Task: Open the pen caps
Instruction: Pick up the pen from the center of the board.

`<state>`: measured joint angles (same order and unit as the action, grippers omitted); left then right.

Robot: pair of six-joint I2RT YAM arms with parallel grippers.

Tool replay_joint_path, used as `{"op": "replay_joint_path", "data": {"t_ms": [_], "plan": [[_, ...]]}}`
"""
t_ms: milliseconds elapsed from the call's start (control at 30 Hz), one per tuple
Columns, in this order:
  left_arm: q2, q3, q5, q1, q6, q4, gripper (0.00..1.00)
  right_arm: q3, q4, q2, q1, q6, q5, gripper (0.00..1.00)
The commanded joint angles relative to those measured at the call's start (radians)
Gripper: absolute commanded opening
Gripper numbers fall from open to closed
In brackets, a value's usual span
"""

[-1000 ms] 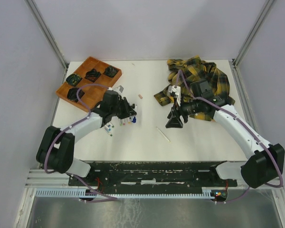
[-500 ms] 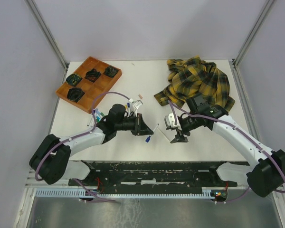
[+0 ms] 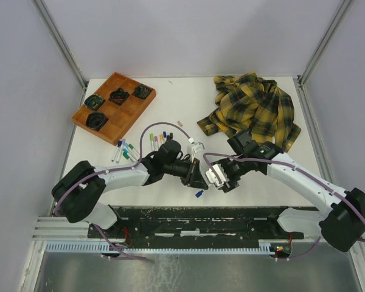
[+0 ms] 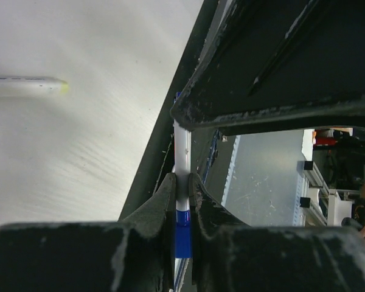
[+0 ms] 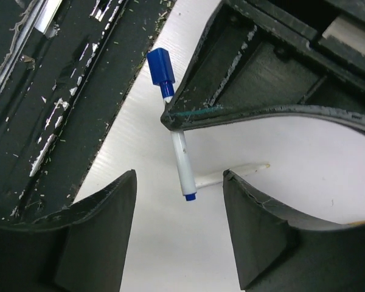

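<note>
My left gripper (image 3: pixel 196 179) is shut on a white marker barrel (image 4: pixel 182 149), just beside its blue cap (image 4: pixel 182 234). In the right wrist view the marker (image 5: pixel 180 159) hangs under the left finger, with the blue cap (image 5: pixel 160 66) sticking out on the far side and a small blue end pointing at me. My right gripper (image 5: pixel 179 237) is open, facing the marker's free end a short way off, touching nothing. From the top view the blue cap (image 3: pixel 198 194) sits near the table's front edge, with the right gripper (image 3: pixel 219 177) just to its right.
Several capped markers (image 3: pixel 125 151) lie in loose groups on the table left of the grippers. A bare white barrel (image 5: pixel 231 176) lies under the held marker. An orange tray (image 3: pixel 126 109) with dark items stands back left. A plaid shirt (image 3: pixel 252 109) lies back right.
My left gripper has carried the blue-capped marker right and toward the front edge. My right gripper has moved lower and toward the front edge to meet it and stands open before the marker's end.
</note>
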<state>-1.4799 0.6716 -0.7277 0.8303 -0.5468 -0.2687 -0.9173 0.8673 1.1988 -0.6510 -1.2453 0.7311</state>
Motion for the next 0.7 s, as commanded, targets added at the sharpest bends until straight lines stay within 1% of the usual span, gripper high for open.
{"op": "replay_joint_path", "data": {"t_ms": [0, 433, 667], "plan": [[-0.017, 0.055, -0.046, 0.020, 0.067, -0.012, 0.03, 0.009, 0.003, -0.006, -0.047, -0.097, -0.033, 0.65], [-0.028, 0.062, -0.074, 0.033, 0.062, -0.049, 0.03, -0.006, 0.004, 0.061, -0.164, -0.103, -0.189, 0.42], [-0.025, 0.059, -0.088, 0.033, 0.058, -0.066, 0.03, -0.018, 0.006, 0.079, -0.188, -0.094, -0.210, 0.31]]}}
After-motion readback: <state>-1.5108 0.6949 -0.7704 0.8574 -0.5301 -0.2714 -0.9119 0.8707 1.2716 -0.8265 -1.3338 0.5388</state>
